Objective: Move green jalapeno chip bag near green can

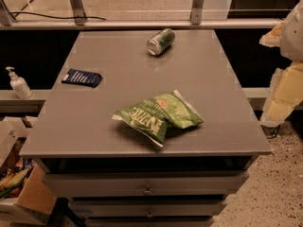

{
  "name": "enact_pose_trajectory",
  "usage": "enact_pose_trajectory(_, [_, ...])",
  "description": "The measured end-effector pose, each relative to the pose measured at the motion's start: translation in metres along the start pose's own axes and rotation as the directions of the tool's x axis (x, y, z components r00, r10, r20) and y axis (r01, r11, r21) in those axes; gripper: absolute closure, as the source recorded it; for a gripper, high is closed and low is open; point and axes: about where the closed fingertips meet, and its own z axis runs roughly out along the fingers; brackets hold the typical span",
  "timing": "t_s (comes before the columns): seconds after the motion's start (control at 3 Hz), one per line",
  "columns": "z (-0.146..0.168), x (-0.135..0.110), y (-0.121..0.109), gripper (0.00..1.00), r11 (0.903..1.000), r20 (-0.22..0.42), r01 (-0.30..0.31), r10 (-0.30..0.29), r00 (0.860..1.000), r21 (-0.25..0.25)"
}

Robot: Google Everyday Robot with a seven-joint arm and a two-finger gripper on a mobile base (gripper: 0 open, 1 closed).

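Observation:
The green jalapeno chip bag lies crinkled on the grey table top, near the front edge and slightly right of the middle. The green can lies on its side at the far end of the table, its silver end toward me. The bag and the can are well apart. My gripper shows as pale yellow and white parts at the right edge of the view, beyond the table's right side, level with the bag and not touching anything on the table.
A small flat dark blue packet lies on the table's left part. A white pump bottle stands on a ledge to the left. Drawers are below the table top. Boxes sit at the lower left.

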Motion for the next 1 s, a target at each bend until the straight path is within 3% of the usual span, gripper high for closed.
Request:
enact_pose_trajectory(0.67, [-0.002,-0.003,-0.001,0.0,0.9996,0.014,0.022,-0.022,1.0,0.017])
enact_pose_trajectory(1.0, [0.01,-0.019,0.008,0.0,0.9964,0.067,0.084,-0.085,0.994,0.005])
